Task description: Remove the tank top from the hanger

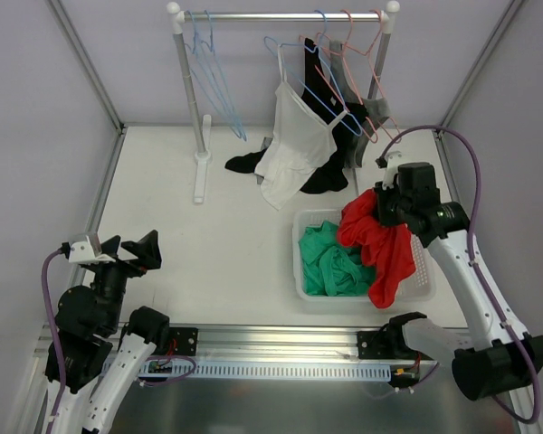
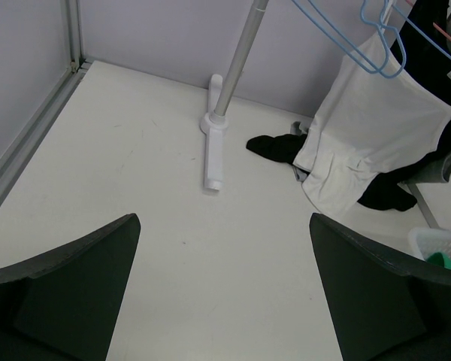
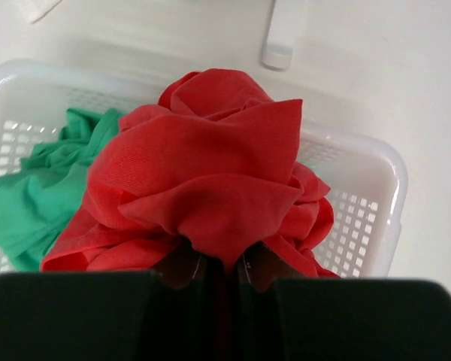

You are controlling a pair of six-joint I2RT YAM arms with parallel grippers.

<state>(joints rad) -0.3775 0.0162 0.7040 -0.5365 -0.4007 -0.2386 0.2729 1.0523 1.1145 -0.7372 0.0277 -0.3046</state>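
Red tank top (image 3: 203, 165) pinched by right gripper (image 3: 222, 265) above basket (image 3: 387, 180); left gripper (image 2: 224, 226) agape.

Rack (image 1: 281, 15) at back of table (image 1: 163, 199) — tank top (image 1: 294, 136) on hanger (image 1: 294, 68), right of centre. Basket (image 1: 298, 258) before it; loose garment (image 1: 330, 262) inside, left. Bunched garment (image 1: 385, 249), pinched by right gripper (image 3: 222, 274), over basket's right half — left gripper (image 1: 136, 251) near-left, well apart.

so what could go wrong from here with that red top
The red top is bunched around the shut right gripper, so it may cling when the jaws open. It hangs near the front rim of the basket, so part could spill outside. The white top on the rack overlaps black clothes, which could drag along.
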